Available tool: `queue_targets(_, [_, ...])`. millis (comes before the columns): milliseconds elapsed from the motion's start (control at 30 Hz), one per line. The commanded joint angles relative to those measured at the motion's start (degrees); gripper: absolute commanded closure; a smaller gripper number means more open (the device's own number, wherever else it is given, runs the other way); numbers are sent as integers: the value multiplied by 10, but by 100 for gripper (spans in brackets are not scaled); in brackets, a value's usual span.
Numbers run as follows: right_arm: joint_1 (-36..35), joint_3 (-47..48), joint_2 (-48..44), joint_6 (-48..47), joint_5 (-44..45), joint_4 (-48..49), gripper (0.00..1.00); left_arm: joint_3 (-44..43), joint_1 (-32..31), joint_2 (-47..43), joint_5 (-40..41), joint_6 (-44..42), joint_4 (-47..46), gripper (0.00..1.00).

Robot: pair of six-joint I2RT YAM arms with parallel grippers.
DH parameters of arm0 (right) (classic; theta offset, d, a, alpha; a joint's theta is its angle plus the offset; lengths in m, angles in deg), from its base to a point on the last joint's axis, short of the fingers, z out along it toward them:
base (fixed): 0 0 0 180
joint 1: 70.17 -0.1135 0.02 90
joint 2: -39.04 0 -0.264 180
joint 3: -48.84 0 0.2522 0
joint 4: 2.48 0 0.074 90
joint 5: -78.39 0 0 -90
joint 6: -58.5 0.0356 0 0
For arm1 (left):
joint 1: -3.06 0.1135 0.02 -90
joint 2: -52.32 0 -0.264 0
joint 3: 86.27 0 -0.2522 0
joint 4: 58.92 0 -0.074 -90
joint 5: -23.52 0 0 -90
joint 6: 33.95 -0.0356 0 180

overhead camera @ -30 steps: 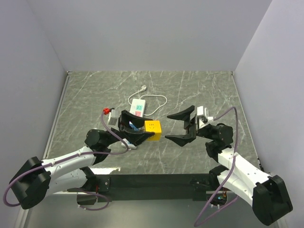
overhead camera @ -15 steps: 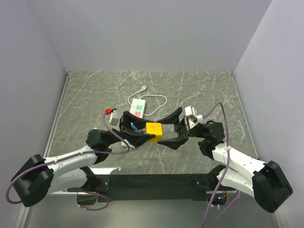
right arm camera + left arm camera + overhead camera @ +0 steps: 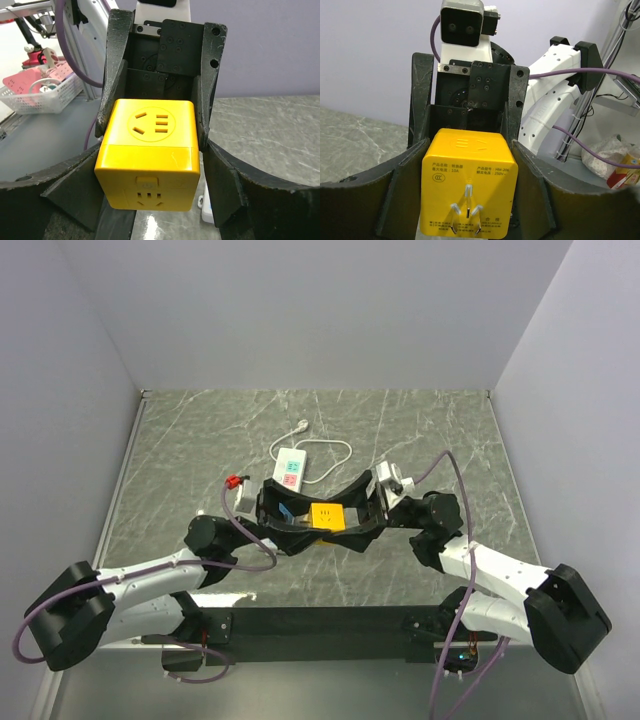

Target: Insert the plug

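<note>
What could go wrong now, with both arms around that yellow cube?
Both the left tool and right tool flank the yellow cube; uneven pulling in a handover might twist or drop it. Its prongs point sideways, while the power strip lies flat on the table, so a poor re-aim could bend them.

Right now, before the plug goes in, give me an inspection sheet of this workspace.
surface: grey marbled table, flat.
job's things: yellow plug cube held between both grippers, prongs facing the left wrist camera; white power strip lying flat behind it, sockets up.
clutter: nothing seen on the table.
grippers: left gripper shut on the cube; right gripper straddles its socket end, contact unclear.
cables: the strip's white cord loops behind it; purple cables run along both arms.
surroundings: plain walls on three sides; a pink basket off the table in the right wrist view.
</note>
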Motion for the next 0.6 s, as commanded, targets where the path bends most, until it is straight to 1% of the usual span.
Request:
queue_targets(0, [-9, 22, 5, -7, 14, -2, 23, 8, -9, -20, 5, -33, -107, 99])
queue_targets(167, [-10, 21, 9, -16, 24, -21, 22, 14, -11, -37, 6, -41, -100, 99])
queue_targets(267, [-9, 20, 12, -25, 29, -33, 19, 17, -12, -44, 6, -40, -98, 99])
queue_targets(333, [-9, 19, 12, -22, 30, -29, 15, 20, -13, -52, 7, -47, -93, 99])
queue_targets(567, [-9, 22, 21, -19, 21, -29, 15, 23, -15, -65, 15, -59, -87, 99])
